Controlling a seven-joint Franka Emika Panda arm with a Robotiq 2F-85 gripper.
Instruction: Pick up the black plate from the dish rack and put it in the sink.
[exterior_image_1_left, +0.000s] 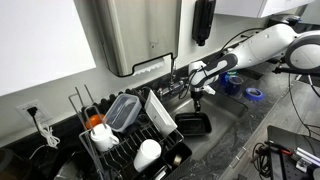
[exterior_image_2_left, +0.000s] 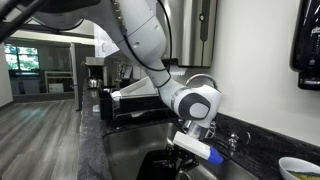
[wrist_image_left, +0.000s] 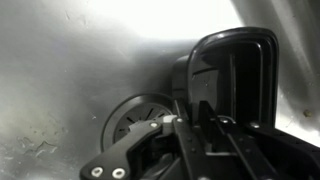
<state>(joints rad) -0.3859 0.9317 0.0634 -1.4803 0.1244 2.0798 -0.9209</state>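
Observation:
The black plate is down in the sink, tilted, with its rim between my gripper's fingers. In the wrist view the glossy plate stands on edge in front of the gripper, which is opening at its rim, with the round drain to its left on the steel basin floor. In an exterior view the gripper reaches into the basin over the dark plate. The dish rack stands apart from the gripper, beside the sink.
The rack holds a white flat plate, a clear plastic container, a white cup and an orange item. A faucet stands behind the sink. A blue tape roll lies on the counter beyond it.

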